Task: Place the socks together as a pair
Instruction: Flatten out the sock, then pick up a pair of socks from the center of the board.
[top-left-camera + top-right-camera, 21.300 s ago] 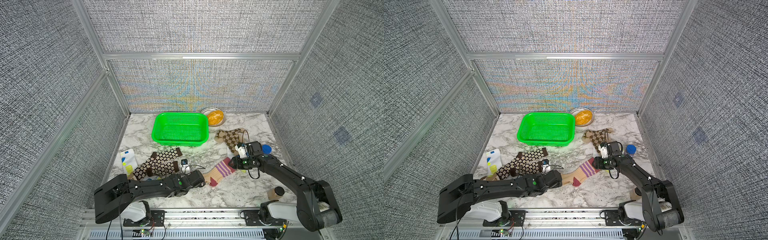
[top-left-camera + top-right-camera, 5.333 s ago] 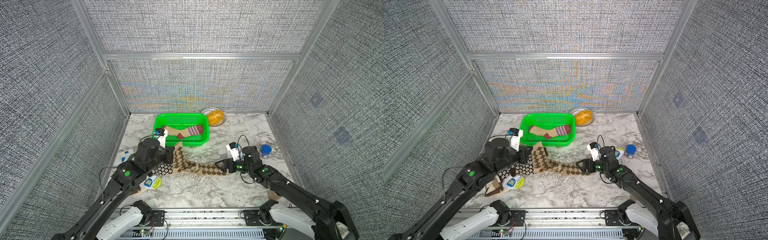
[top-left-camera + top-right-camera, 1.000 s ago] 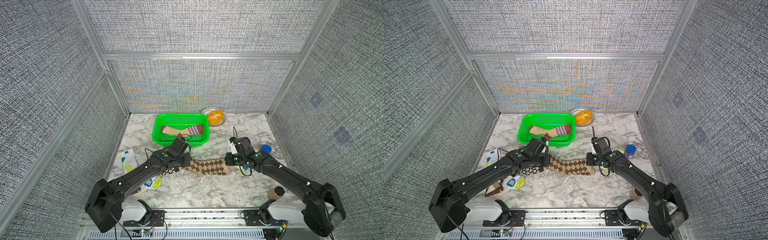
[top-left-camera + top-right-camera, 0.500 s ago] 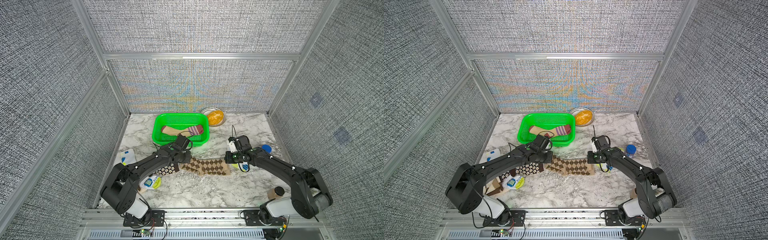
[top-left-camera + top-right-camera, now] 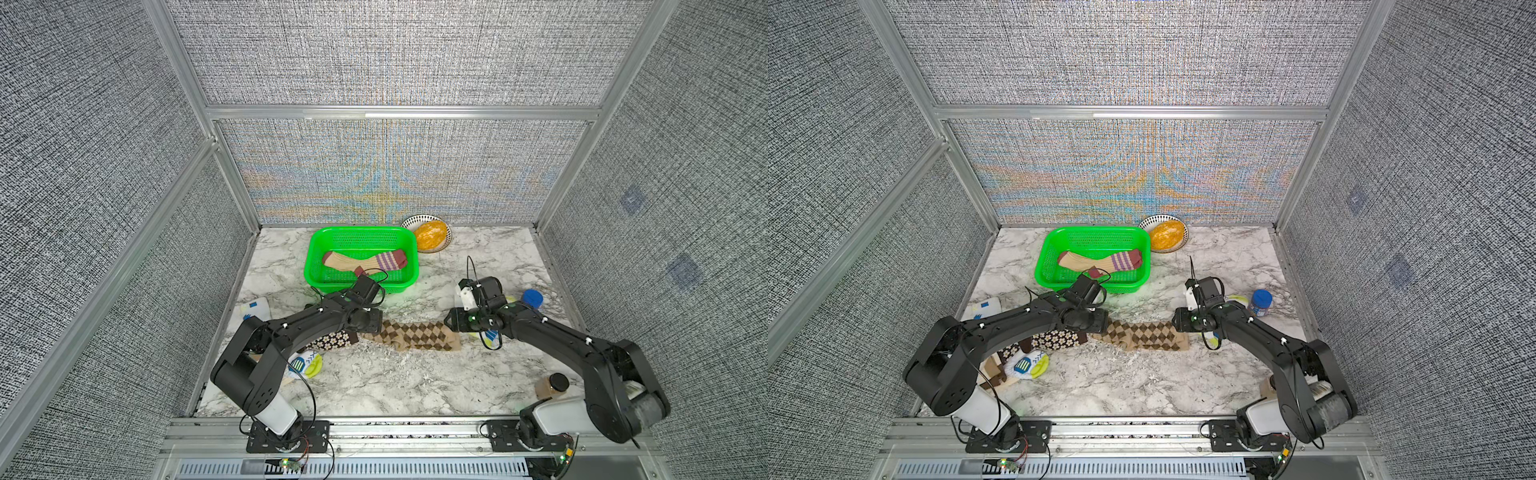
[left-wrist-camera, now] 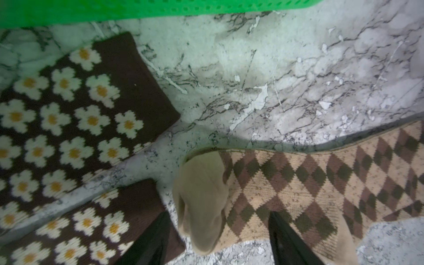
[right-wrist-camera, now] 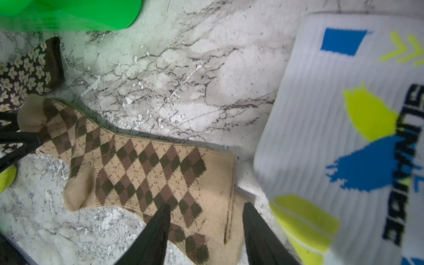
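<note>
One marble bench (image 5: 374, 386) carries all. Green basket (image 5: 311, 266) at the back holds the peach purple-striped socks (image 5: 374, 262). Tan-brown diamond check socks (image 5: 415, 336) lie flat mid-bench, stacked. My left jaws stand open astride the toe, my right jaws open astride the cuff.

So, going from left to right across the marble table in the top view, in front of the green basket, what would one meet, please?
white sock with a blue patch → brown flowered socks → tan diamond-check sock → blue-lidded jar
</note>
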`<state>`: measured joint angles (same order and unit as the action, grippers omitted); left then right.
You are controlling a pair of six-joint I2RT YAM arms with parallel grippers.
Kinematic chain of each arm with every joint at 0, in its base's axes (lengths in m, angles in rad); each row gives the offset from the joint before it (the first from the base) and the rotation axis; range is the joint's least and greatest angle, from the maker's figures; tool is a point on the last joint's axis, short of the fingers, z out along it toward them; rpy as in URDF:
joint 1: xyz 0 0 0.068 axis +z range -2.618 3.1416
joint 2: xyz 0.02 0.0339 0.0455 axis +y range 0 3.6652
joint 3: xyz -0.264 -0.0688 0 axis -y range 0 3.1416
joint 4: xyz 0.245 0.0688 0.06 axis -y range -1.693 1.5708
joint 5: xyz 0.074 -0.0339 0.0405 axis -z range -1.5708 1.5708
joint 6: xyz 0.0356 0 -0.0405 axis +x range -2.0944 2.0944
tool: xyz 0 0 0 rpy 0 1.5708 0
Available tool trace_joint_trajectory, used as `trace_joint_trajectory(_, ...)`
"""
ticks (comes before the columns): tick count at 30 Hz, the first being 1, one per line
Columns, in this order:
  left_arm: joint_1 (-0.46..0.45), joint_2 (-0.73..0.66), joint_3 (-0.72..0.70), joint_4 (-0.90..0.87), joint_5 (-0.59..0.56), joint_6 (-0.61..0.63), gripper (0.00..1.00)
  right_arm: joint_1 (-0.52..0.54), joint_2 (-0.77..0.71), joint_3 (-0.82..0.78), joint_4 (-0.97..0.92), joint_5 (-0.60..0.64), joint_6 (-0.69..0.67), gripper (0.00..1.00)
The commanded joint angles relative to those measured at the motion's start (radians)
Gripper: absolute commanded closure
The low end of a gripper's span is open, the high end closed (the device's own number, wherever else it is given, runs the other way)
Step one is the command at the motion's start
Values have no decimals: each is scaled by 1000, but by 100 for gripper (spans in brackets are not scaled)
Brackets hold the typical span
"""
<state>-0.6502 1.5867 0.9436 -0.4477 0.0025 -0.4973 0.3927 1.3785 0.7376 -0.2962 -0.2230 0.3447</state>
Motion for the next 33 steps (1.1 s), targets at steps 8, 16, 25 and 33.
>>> trace_joint_trajectory(8,3,49,-1,-2,-16,0,24,0,-114,-162,55,-50,65,39)
trace_joint_trajectory(16,3,115,21,19,-26,-4,25,0,-75,-175,88,-27,72,38)
trace_joint_trajectory(25,2,143,-6,49,-5,-7,46,-1,7,-185,144,13,85,38)
trace_joint_trajectory(33,1,144,-12,67,27,-7,50,6,62,-191,233,-44,125,42)
